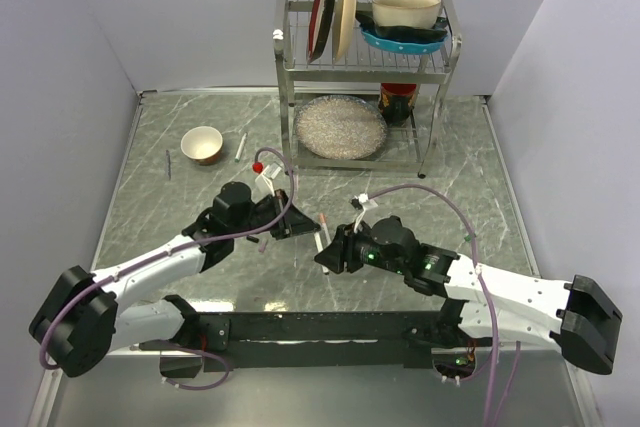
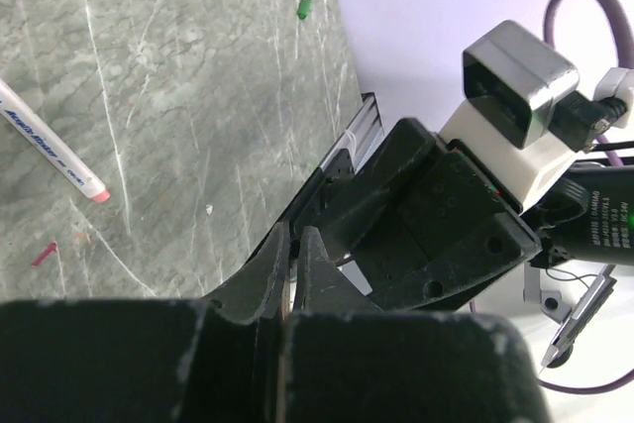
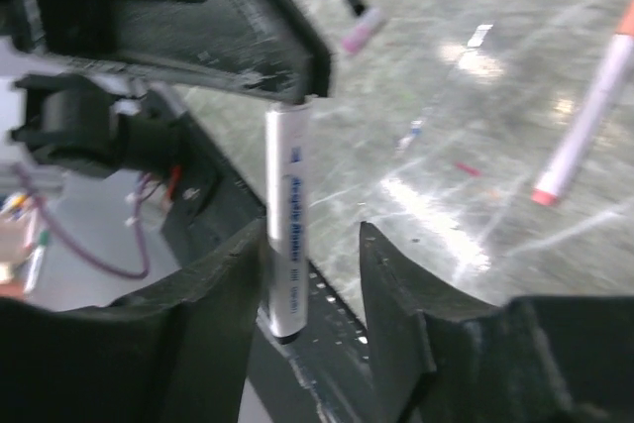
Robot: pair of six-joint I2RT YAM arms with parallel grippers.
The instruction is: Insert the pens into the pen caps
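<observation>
Pen (image 3: 285,215) upright between parted fingers of right hand (image 3: 309,240), touching one only; upper end apparently pinched by closed left hand (image 2: 294,245). Second pen (image 3: 584,111), green cap (image 2: 304,7) lie on worktop (image 3: 475,195). Step, likely: regrasp. Next: bring pen to cap, align axes.

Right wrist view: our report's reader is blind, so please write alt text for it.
A slim white marker pen stands upright inside the open right gripper, its top apparently pinched by the left gripper. Another red-tipped white pen and a small dark cap lie on the grey marbled table.
</observation>
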